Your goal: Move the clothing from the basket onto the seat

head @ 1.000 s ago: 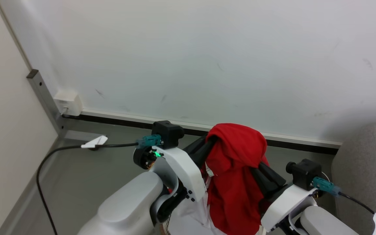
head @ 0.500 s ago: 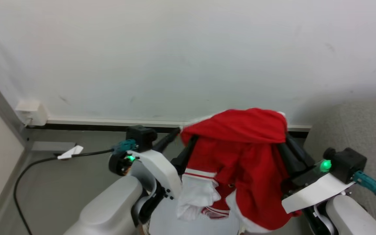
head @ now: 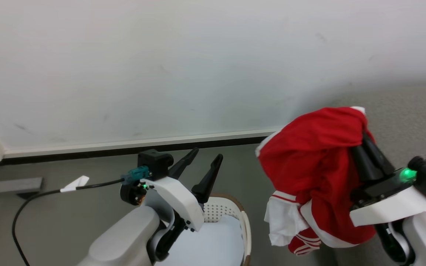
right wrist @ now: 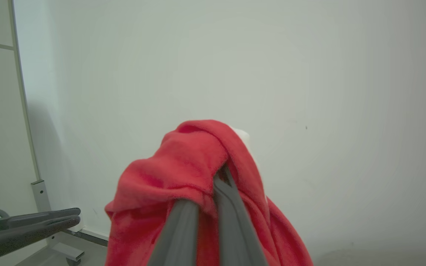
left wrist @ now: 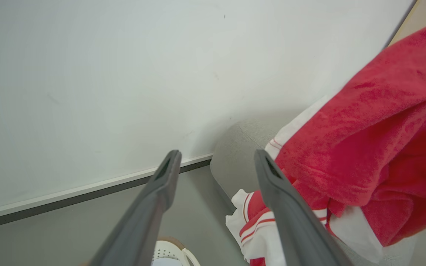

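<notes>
1. The red clothing [head: 316,170] is out of the cream basket [head: 245,221]; inside the basket I see a pale pad [head: 216,244]
2. The right gripper [right wrist: 218,183] is clamped on a fold of the clothing, which hangs bunched from it in the air, just beside the grey sofa seat [head: 405,107]; I cannot tell whether the dangling hem brushes it
3. The left gripper [head: 208,153] stands above the basket with its fingers apart, holding nothing
4. What is left, as I judge it: carry the bundle over the seat cushion, lower it there and let go
</notes>
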Robot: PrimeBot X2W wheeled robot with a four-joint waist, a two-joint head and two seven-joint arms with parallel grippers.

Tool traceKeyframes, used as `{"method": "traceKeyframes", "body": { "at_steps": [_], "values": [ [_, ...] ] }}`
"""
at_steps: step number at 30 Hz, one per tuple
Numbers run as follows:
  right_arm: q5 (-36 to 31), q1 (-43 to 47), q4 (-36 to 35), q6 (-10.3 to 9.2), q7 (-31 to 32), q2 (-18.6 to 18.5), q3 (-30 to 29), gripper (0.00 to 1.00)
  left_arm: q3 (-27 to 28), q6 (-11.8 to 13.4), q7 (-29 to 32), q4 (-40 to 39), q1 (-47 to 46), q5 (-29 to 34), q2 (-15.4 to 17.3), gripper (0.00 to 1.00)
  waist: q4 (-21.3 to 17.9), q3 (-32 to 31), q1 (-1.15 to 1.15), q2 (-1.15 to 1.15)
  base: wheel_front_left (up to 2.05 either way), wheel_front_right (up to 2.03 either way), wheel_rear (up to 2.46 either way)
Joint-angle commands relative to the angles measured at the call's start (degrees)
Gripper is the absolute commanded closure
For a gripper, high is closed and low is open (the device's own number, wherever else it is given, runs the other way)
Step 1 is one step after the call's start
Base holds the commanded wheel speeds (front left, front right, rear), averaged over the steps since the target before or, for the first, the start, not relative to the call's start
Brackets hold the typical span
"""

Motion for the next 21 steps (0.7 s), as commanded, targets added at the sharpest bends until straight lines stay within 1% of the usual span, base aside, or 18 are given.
{"method": "traceKeyframes", "body": {
  "at_steps": [1, 4, 11, 16, 21],
  "values": [
    [-0.45, 0.35, -1.36, -0.12, -0.03, -0.83, -1.22, 1.00, 0.15, 0.13, -0.71, -0.77, 0.78, 0.58, 0.58, 0.00, -2.20, 0.78, 0.00, -0.01, 0.00, 0.00, 0.00],
    [-1.36, 0.91, -3.05, -0.12, -0.02, -1.91, -3.34, 1.00, 0.01, 0.17, -1.23, -2.11, 1.27, 0.72, 0.76, 0.00, -4.29, 1.18, 0.00, -0.01, 0.00, 0.00, 0.00],
    [-3.19, 1.77, -8.04, -0.12, -0.03, -4.16, -8.87, 1.00, 0.05, 1.21, -1.88, -6.32, 2.08, 2.26, 1.75, 0.00, -9.10, 1.79, 0.00, -0.01, 0.00, 0.00, 0.00],
    [-3.51, 3.27, -10.10, -0.12, -0.02, -5.37, -11.14, 1.00, 0.19, 1.91, -2.24, -9.56, 2.98, 3.24, 2.58, 0.00, -12.20, 1.90, 0.00, -0.01, 0.00, 0.00, 0.00],
    [-4.10, 4.93, -11.69, -0.12, -0.02, -5.47, -12.82, 1.00, -0.28, 2.35, -2.42, -12.18, 3.88, 4.04, 2.95, 0.00, -15.10, 2.05, 0.00, -0.01, 0.00, 0.00, 0.00]
  ]
}}
